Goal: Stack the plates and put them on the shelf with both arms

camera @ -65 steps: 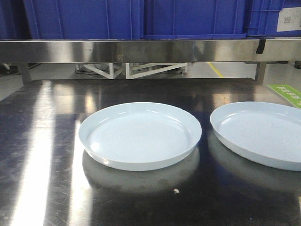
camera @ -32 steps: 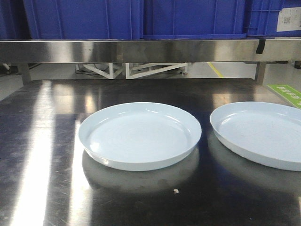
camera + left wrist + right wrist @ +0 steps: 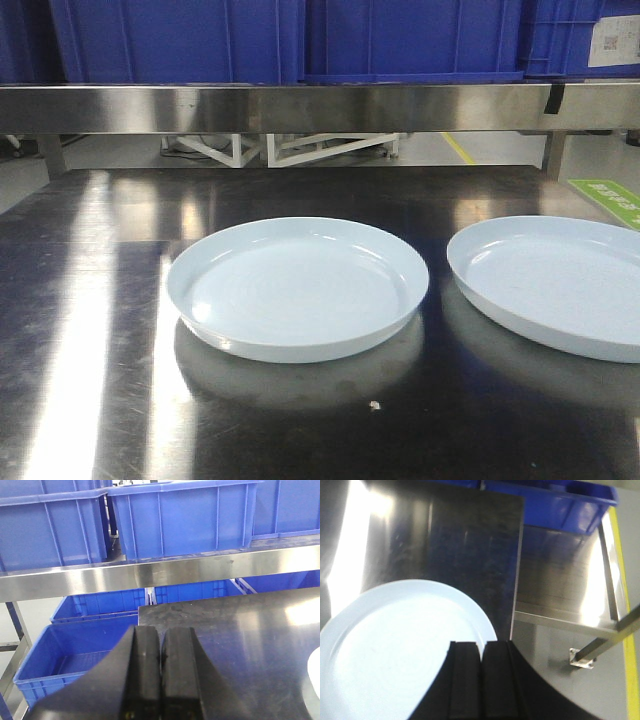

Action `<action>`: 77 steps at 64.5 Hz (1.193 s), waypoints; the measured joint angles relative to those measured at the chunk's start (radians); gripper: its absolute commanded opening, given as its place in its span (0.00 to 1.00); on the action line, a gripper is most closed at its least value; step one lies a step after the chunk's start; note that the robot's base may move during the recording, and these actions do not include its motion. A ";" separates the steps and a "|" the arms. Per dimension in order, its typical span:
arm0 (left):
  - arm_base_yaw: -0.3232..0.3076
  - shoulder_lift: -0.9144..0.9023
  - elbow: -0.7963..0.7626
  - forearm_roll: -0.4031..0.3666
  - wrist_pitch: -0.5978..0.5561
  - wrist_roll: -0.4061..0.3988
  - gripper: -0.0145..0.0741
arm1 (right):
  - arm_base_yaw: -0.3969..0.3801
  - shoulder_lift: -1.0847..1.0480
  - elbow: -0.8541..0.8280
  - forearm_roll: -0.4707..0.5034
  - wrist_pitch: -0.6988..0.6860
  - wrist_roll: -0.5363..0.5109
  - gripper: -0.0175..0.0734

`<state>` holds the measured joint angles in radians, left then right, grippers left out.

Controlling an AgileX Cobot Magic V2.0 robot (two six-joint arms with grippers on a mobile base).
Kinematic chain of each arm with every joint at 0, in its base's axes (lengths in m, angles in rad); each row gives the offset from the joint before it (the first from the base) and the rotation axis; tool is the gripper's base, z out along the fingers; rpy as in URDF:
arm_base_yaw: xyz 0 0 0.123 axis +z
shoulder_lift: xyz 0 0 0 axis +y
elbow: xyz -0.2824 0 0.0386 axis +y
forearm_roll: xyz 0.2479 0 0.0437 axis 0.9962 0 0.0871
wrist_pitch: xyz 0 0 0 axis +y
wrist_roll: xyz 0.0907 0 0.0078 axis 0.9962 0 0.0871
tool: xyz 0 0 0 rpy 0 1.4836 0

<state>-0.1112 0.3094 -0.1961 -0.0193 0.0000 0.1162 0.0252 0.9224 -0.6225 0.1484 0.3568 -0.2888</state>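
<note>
While both pairs of fingers are pressed flat together, you are holding nothing in either one. On the left gripper the two black fingers meet along a thin seam with nothing between them. The right gripper looks the same, its fingers side by side and bare.

Past the left fingertips you see the dark steel table, with only a pale sliver of the left plate at the picture's right edge. Beyond that runs the shelf rail, carrying blue bins, and more bins sit lower down, off the table's left side.

Your right fingertips lie over the near rim of the right plate. Whether they touch it cannot be told from this view. That plate sits close to the table's right edge, with a blue bin further off.

From the front view, neither gripper shows. Both plates rest flat on the table, side by side with a gap between them and not stacked. The left plate is near the middle, the right plate is cut off by the frame, and the shelf rail and bins stand behind them.
</note>
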 measured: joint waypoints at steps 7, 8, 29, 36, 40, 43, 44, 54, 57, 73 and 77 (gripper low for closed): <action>0.000 0.000 0.000 0.000 0.000 0.000 0.26 | 0.051 0.132 -0.085 0.041 0.017 -0.048 0.25; 0.000 0.000 0.000 0.000 0.000 0.000 0.26 | 0.056 0.157 -0.096 0.050 0.026 -0.048 0.25; 0.000 0.000 0.000 0.000 0.000 0.000 0.26 | 0.034 0.502 -0.396 0.042 0.296 0.241 0.29; 0.000 0.000 0.000 0.000 0.000 0.000 0.26 | 0.008 0.546 -0.441 0.003 0.385 0.300 0.44; 0.000 0.000 0.000 0.000 0.000 0.000 0.26 | -0.012 0.555 -0.449 -0.010 0.422 0.311 0.56; 0.000 0.000 0.000 0.000 0.000 0.000 0.26 | -0.023 0.555 -0.451 -0.020 0.441 0.313 0.62; 0.000 0.000 0.000 0.000 0.000 0.000 0.26 | -0.026 0.555 -0.452 -0.023 0.446 0.314 0.64; 0.000 0.000 0.000 0.000 0.000 0.000 0.26 | -0.050 0.567 -0.455 -0.058 0.479 0.318 0.67; 0.000 0.000 0.000 0.000 0.000 0.000 0.26 | -0.050 0.577 -0.455 -0.065 0.486 0.320 0.67; 0.000 0.000 0.000 0.000 0.000 0.000 0.26 | -0.058 0.641 -0.455 -0.066 0.491 0.320 0.67; 0.000 0.000 0.000 0.000 0.000 0.000 0.26 | -0.061 0.654 -0.455 -0.067 0.491 0.320 0.67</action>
<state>-0.1112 0.3094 -0.1961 -0.0193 0.0000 0.1162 -0.0353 1.5769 -1.0777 0.0810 0.8475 0.0311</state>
